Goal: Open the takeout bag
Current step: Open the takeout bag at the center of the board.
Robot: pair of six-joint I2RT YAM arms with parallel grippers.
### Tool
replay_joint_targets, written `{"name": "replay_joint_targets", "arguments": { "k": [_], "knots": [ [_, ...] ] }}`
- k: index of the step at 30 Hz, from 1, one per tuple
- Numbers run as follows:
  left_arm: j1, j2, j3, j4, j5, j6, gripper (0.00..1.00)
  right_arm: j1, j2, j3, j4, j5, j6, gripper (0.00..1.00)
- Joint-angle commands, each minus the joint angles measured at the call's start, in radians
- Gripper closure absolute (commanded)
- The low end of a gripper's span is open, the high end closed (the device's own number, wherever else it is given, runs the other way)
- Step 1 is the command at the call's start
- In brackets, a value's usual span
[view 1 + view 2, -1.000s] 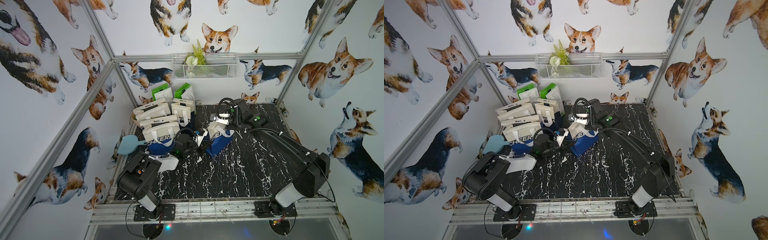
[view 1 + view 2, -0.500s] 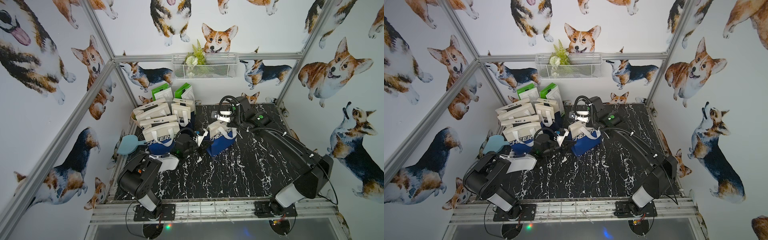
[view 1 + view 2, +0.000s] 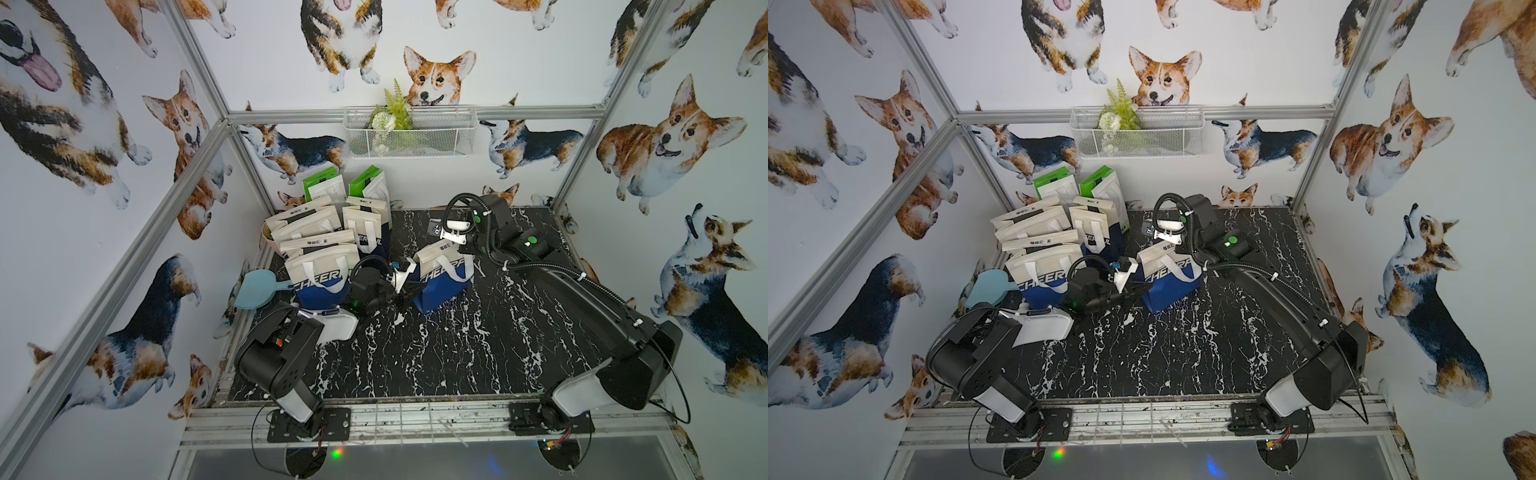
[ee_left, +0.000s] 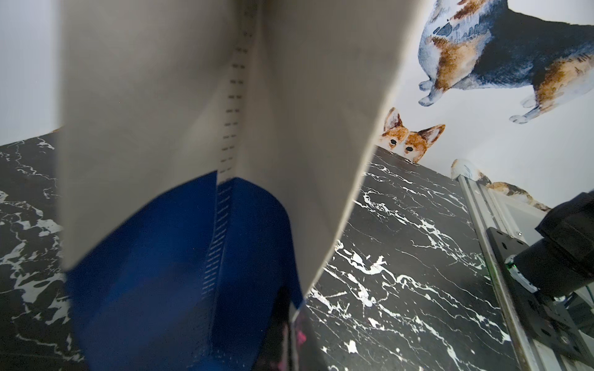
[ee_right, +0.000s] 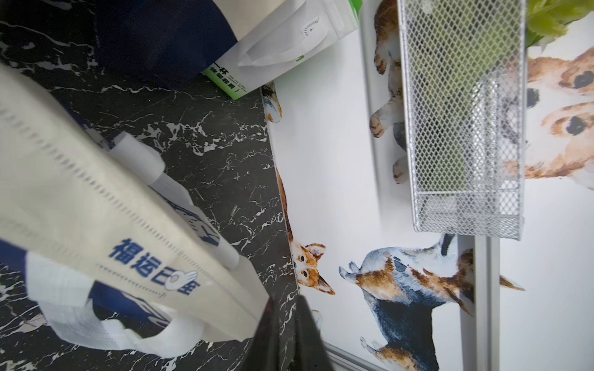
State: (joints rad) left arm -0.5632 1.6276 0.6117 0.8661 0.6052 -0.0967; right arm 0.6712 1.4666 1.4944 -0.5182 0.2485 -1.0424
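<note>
Bag (image 3: 442, 276) of soft cream-and-blue nonwoven fabric

Both top views high, frontal; wrists near bag (image 4: 154, 128)

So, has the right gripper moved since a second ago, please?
Yes: the right gripper pulled back from the takeout bag toward the right.

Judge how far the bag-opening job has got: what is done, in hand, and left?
Done: the takeout bag stands on the table. In hand: the left claw is shut on its side edge; the right claw hangs open beside its top corner, gripping nothing. Left: the mouth looks flat and closed, so the top must be pulled apart.
</note>
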Motion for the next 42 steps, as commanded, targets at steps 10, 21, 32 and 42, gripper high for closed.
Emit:
{"name": "replay_joint_targets", "arguments": {
  "k": [10,21,32,42],
  "knots": [
    [-0.001,-0.006,0.000,-0.052,0.010,0.015,1.00,-0.015,-0.076,-0.244,0.217,-0.144,-0.047,0.34],
    [-0.001,-0.009,0.003,-0.070,0.002,0.024,1.00,-0.014,-0.039,-0.231,0.330,-0.076,-0.049,0.33],
    [-0.001,-0.009,0.005,-0.072,0.002,0.025,1.00,-0.015,-0.012,-0.209,0.347,-0.050,-0.022,0.46],
    [-0.001,-0.009,0.006,-0.077,0.002,0.025,1.00,-0.014,0.007,-0.191,0.322,-0.049,-0.009,0.71]
  ]
}}
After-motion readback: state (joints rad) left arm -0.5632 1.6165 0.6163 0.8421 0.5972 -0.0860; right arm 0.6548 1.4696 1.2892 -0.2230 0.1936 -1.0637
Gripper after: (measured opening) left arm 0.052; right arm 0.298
